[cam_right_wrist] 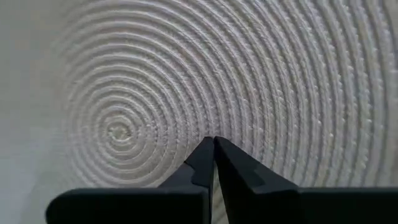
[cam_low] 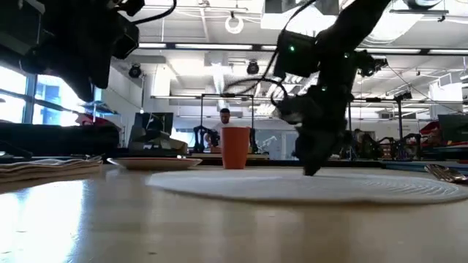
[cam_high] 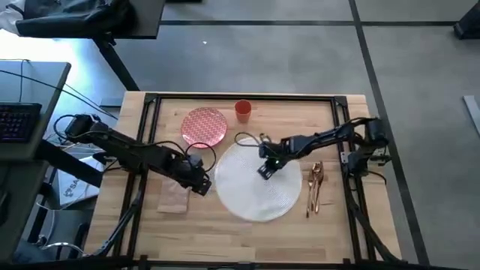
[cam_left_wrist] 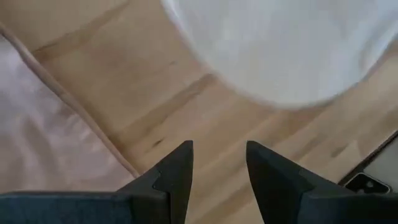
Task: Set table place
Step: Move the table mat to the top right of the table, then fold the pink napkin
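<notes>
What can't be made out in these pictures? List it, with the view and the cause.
- Copper-coloured cutlery: too small in the high view to count the pieces; cut off by the edge in the low view.
- Inside of the small orange cup: hidden by its own wall in the low view.
- Pattern of the red-patterned plate: too small in the high view, edge-on in the low view.
- Beige napkin: cropped in the left wrist view; partly under the left gripper in the high view.

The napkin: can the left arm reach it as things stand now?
Probably yes. The left gripper hangs open beside the napkin, with nothing between them; the right gripper is away on the placemat.
</notes>
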